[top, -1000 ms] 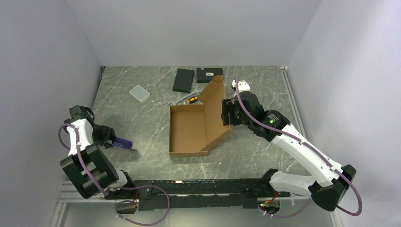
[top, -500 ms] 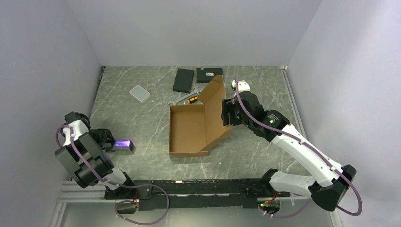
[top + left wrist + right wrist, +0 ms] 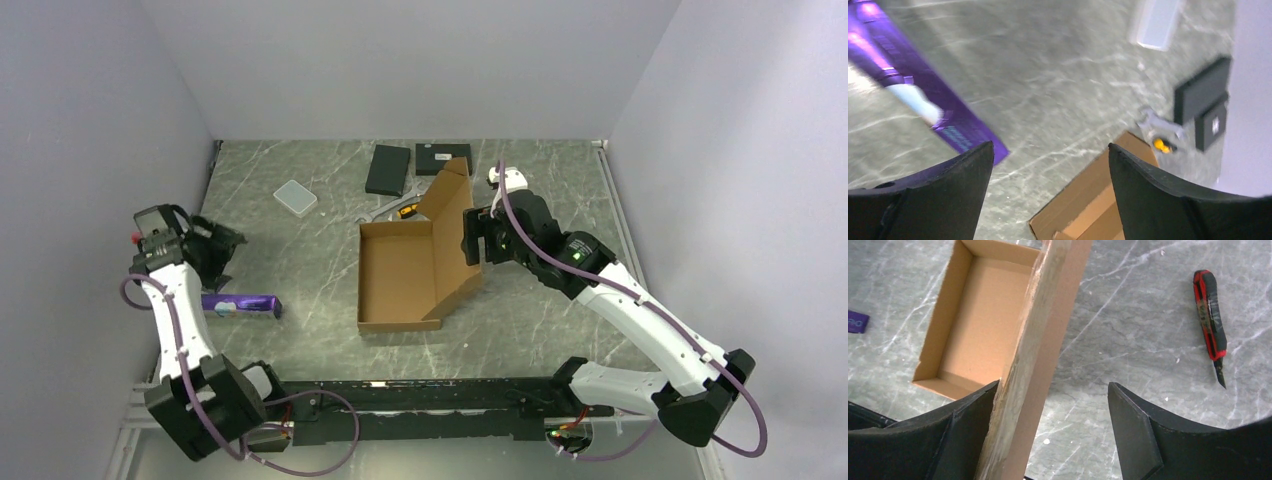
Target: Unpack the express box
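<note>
Left pincer (image 3: pixel 1050 150) wide, holding nothing, hanging over the worktop (image 3: pixel 310 250) well left of the express box (image 3: pixel 400 275). Purple packet (image 3: pixel 240 304) lies flat, left of the box and apart from the fingers. Right pincer (image 3: pixel 1052 390) also wide, straddling the raised lid (image 3: pixel 1035 340) at the box's right side: one finger against it, a gap at the other, not clamped.

Judgement: box tray looks empty, so unpacking is about done. Lift the left arm straight up so it doesn't drag the packet. Right should steady the lid gently, no crushing.

Top view shows the whole layout. Only the right wrist view shows the red-black knife (image 3: pixel 1210 315) clearly, beyond the lid.
</note>
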Controlling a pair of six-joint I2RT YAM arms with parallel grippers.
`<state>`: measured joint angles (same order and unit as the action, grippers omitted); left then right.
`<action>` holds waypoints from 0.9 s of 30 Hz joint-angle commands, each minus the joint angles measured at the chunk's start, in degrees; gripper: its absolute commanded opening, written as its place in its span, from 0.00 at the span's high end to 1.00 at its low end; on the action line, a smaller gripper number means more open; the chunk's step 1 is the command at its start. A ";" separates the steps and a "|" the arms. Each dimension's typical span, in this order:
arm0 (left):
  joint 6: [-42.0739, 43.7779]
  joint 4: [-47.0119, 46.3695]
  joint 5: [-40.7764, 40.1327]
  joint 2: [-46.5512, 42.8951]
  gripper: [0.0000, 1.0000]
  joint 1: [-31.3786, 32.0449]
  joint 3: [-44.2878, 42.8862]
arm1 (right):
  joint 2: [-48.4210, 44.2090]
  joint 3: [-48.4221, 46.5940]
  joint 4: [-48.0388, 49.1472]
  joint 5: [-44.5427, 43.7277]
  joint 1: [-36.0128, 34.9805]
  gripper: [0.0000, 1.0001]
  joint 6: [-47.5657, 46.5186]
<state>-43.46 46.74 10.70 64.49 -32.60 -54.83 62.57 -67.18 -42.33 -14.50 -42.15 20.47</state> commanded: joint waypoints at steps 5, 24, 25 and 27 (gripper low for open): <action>11.52 -8.28 16.58 -6.63 0.11 13.46 -6.01 | 0.65 -7.02 4.06 5.30 -0.04 0.16 -0.65; 16.01 -28.79 43.79 -8.26 0.11 32.20 -11.81 | 3.02 -17.59 4.37 11.95 -0.11 0.07 -2.98; 15.51 -29.95 44.79 -8.32 0.11 32.23 -12.07 | 2.74 -17.82 4.50 11.93 -0.11 0.07 -3.17; 14.45 -32.01 46.85 -8.39 0.10 32.16 -12.96 | 1.94 -18.41 4.62 11.51 -0.04 0.06 -3.75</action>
<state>-27.92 22.81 50.24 57.47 -0.64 -64.55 66.39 -82.37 -39.99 -3.90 -42.15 18.55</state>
